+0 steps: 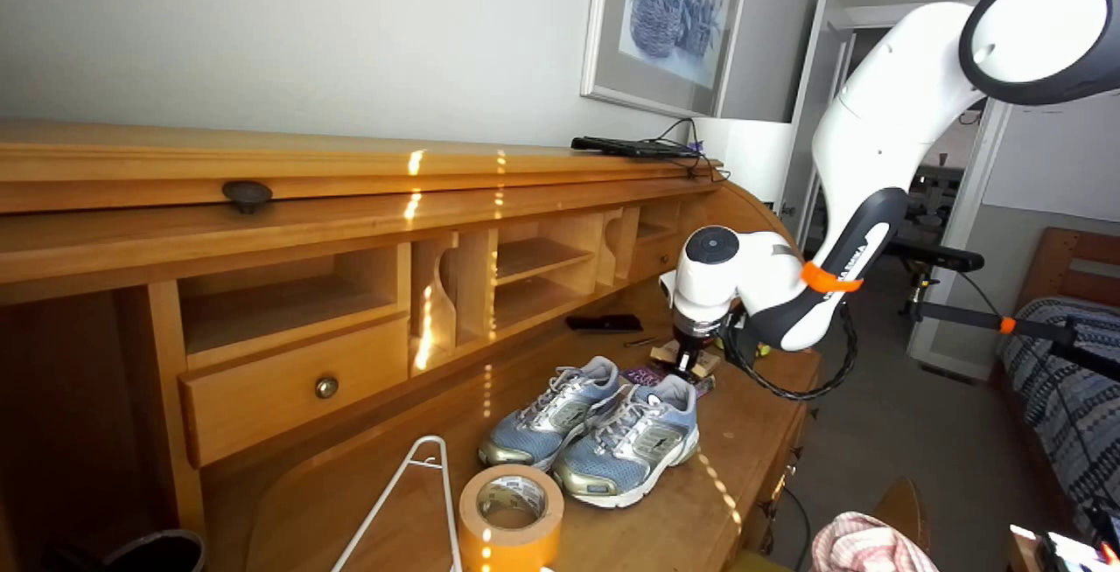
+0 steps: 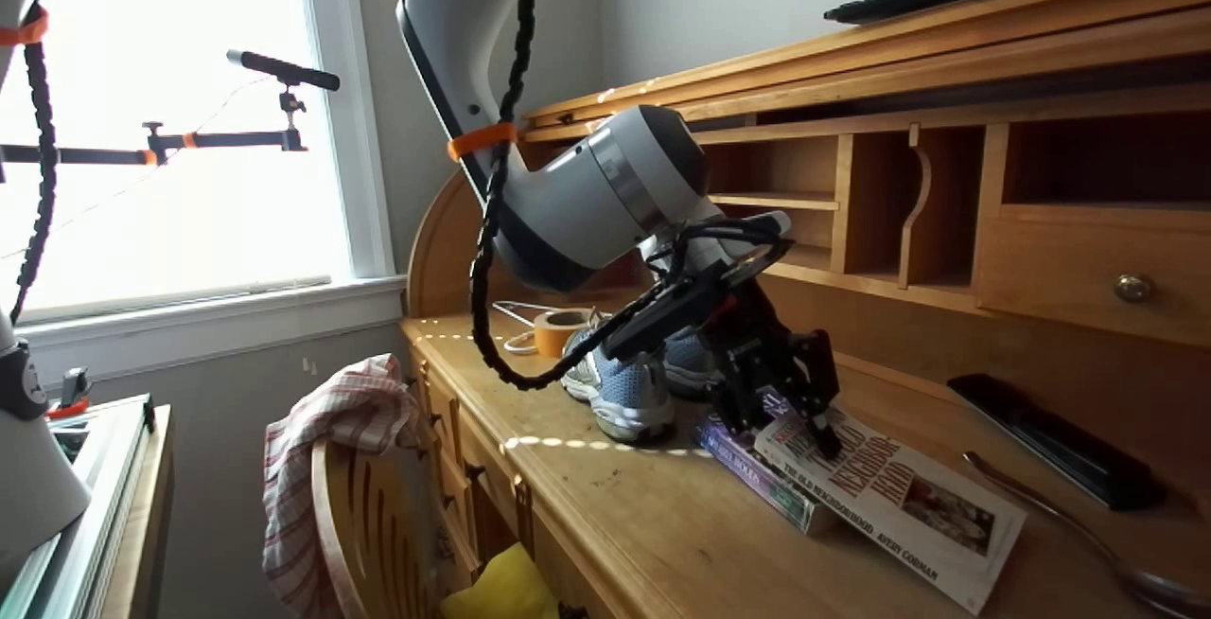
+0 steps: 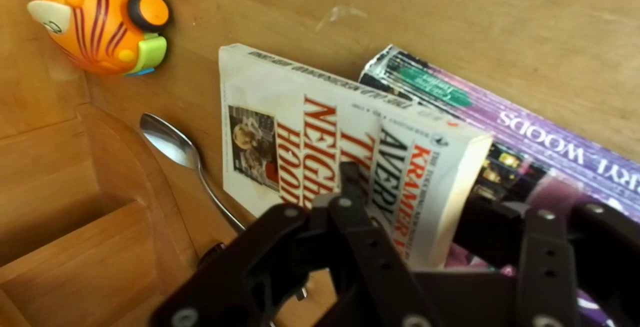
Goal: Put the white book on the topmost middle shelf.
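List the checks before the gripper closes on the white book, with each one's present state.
1. Gripper open: ok; its fingers stand apart.
2. White book between the fingers: cannot tell; one is over the cover, but the depth is unclear.
3. White book clear of the purple book: not ok; one end lies over it.
4. Sneakers clear of the gripper: cannot tell; they overlap in an exterior view.
5. Topmost middle shelf in sight: ok; its board shows in both exterior views.

white book (image 3: pixel 347 132), paper; spoon (image 3: pixel 182 149), metal (glossy)
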